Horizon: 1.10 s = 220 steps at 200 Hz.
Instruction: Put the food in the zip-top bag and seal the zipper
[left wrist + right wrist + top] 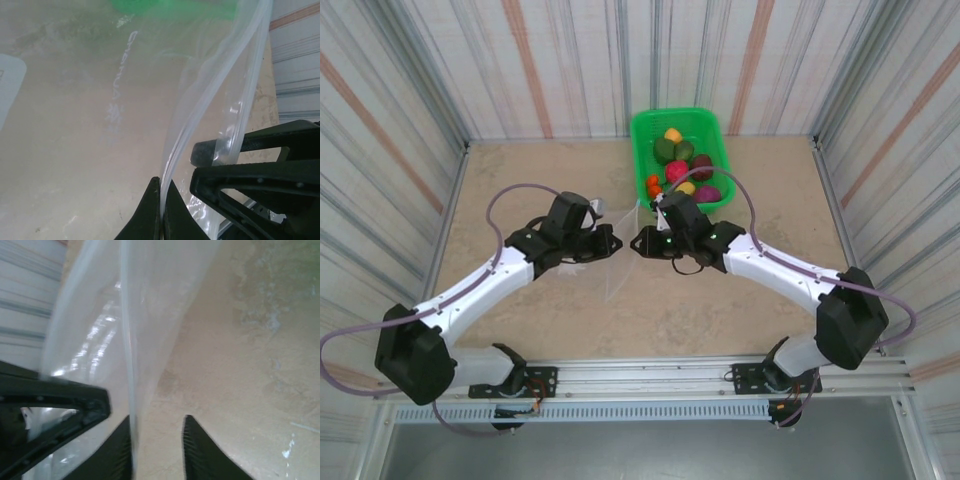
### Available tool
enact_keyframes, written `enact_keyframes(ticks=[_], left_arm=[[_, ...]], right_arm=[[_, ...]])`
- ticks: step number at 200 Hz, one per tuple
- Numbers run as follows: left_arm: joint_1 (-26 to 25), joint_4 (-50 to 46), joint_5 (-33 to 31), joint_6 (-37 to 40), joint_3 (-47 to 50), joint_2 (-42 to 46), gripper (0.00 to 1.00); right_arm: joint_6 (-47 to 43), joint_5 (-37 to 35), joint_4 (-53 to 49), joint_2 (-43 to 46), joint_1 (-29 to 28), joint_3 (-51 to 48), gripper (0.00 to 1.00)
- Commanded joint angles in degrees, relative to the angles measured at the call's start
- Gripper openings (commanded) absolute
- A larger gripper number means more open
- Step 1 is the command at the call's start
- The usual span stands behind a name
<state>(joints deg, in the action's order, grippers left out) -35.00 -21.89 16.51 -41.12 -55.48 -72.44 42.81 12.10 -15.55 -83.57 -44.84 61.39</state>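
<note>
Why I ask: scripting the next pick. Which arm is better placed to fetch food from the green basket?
Right, probably. The right hand is open beside the clear plastic zip-top bag and nearer the green plastic mesh basket of toy food; the left hand is shut on the bag's edge.

**One faint brand mark on the bag film**

Through my left wrist camera I can read pale white lettering printed on the clear film of the zip-top bag. It runs lengthwise down the sheet and looks like "CHAHUA". Two small characters follow it, too blurred for me to make out. A white patch at that view's left edge shows no legible print.
</note>
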Motion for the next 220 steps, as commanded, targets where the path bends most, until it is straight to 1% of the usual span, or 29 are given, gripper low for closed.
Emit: enact_keyframes(ticks=[1,8,17,31,46,61,75,87,88,106,115,138,158,183,211,220], left_arm=[[-0.4,-3.1,-2.7,2.2,-0.9,2.3,0.0],[-0.4,-3.2,-3.1,2.3,-0.9,2.5,0.0],[-0.6,-3.1,-3.2,2.3,-0.5,2.6,0.0],[-1.2,-2.4,-3.4,2.3,-0.1,2.2,0.0],[-1.9,-2.2,-3.8,2.3,-0.1,1.6,0.0],[-2.5,-2.3,-4.7,2.4,-0.2,1.3,0.0],[-2.7,-2.5,-5.1,2.5,-0.4,1.7,0.0],[-2.7,-4.3,-6.5,3.4,-1.2,2.2,0.0],[-2.7,-4.5,-6.6,3.5,-1.3,2.3,0.0],[-2.7,-8.1,-8.7,5.9,-3.1,2.5,0.0],[-2.7,-8.7,-8.2,7.4,-3.5,2.0,0.0],[-2.8,-9.9,-3.3,9.6,-4.6,-1.5,0.0],[-2.8,-10.9,-2.3,10.1,-5.6,-2.0,0.04],[-2.8,-9.8,-0.4,10.4,-6.0,-1.4,0.14],[-2.8,-10.2,1.2,10.4,-6.6,-2.1,0.17],[-2.8,-10.1,1.3,10.4,-6.5,-2.0,0.17]], right_arm=[[-0.6,-2.0,-2.4,-0.9,-0.4,0.8,0.22],[-0.4,-1.4,-1.6,-0.9,-0.4,0.7,0.2],[0.2,-0.3,-0.4,-1.3,-0.5,0.4,0.2],[1.0,2.0,1.7,-2.1,-1.0,0.4,0.23],[1.3,1.3,2.3,-3.0,-2.1,0.7,0.29],[1.5,0.5,1.7,-3.8,-2.8,1.6,0.29],[1.3,-1.2,-0.2,-4.4,-3.2,2.4,0.25],[0.8,-2.7,-2.2,-4.5,-3.1,2.9,0.14],[0.7,-2.8,-2.4,-4.5,-3.0,2.9,0.12],[0.2,-2.6,-3.0,-3.7,-2.2,2.3,0.0],[-0.1,-1.8,-3.0,-3.2,-1.9,2.1,0.0],[-1.3,-1.4,-3.6,-2.0,-1.7,2.4,0.0],[-2.1,-1.5,-4.7,-1.3,-1.7,2.6,0.0],[-2.5,-1.3,-5.2,-0.8,-1.4,2.4,0.0],[-2.9,-1.2,-5.4,-0.6,-1.4,2.4,0.0],[-2.9,-1.0,-5.4,-0.7,-1.4,2.4,0.0]])
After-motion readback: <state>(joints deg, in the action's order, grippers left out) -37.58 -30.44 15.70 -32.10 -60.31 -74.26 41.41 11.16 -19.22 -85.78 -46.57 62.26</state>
